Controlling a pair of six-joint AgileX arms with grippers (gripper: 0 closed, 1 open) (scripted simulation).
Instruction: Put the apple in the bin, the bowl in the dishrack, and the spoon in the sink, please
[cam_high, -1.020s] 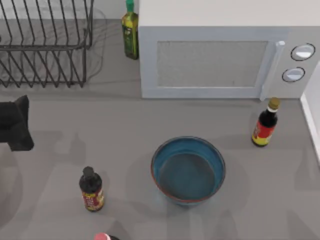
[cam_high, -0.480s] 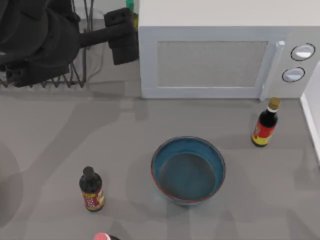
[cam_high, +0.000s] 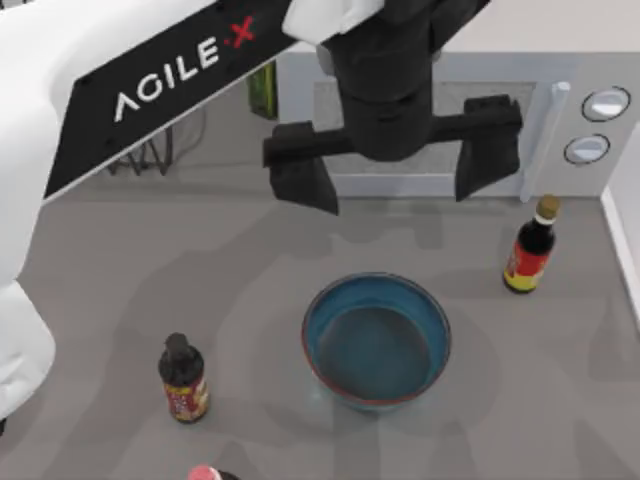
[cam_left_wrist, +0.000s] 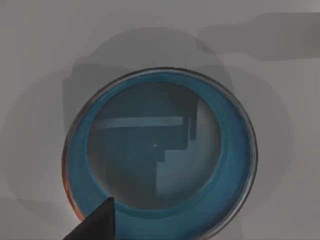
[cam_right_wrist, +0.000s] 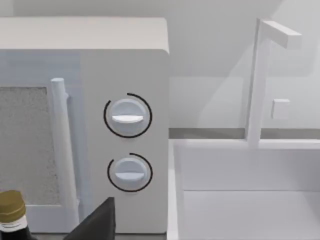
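Left end effector (cam_high: 393, 170) (spread wide) apparently above bowl (cam_high: 376, 340).

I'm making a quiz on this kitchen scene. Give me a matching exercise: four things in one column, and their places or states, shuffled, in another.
Things:
1. bowl
2. left tool
3. gold-capped bottle
4. green bottle

Places or states:
A. beside the microwave's left end
B. open, above the table in front of the microwave
C. on the table's middle, empty
D. near the table's right edge

Pairs: 1-C, 2-B, 3-D, 4-A
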